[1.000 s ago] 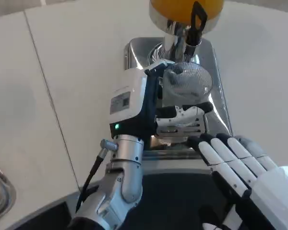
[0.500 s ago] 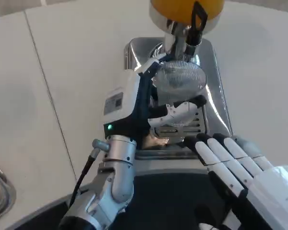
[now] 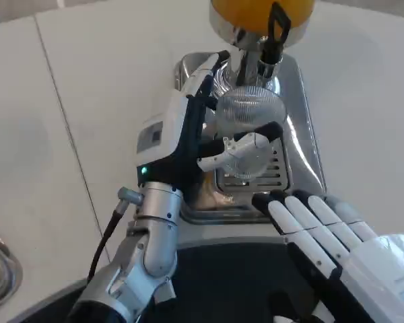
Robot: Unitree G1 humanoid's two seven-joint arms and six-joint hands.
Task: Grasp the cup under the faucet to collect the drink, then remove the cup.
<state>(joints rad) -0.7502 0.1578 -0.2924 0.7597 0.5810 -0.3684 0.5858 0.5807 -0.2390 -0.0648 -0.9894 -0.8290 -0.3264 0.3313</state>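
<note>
The dispenser (image 3: 261,17), an orange tank over a steel tray (image 3: 299,145), has the clear cup (image 3: 248,121) under its faucet (image 3: 246,64). The left hand (image 3: 188,138) lets go of the cup; the right hand (image 3: 323,229) rests released, fingers flat. Judged: filling is in hand; next, work the black lever (image 3: 278,27). The hand's label (image 3: 151,136) is unreadable.

Dispenser spout and black lever (image 3: 277,30) overhang the cup (image 3: 246,124) from above; left hand (image 3: 188,131) blocks its left flank. White surface (image 3: 101,81) lies open on both sides of the metal tray (image 3: 303,145).
</note>
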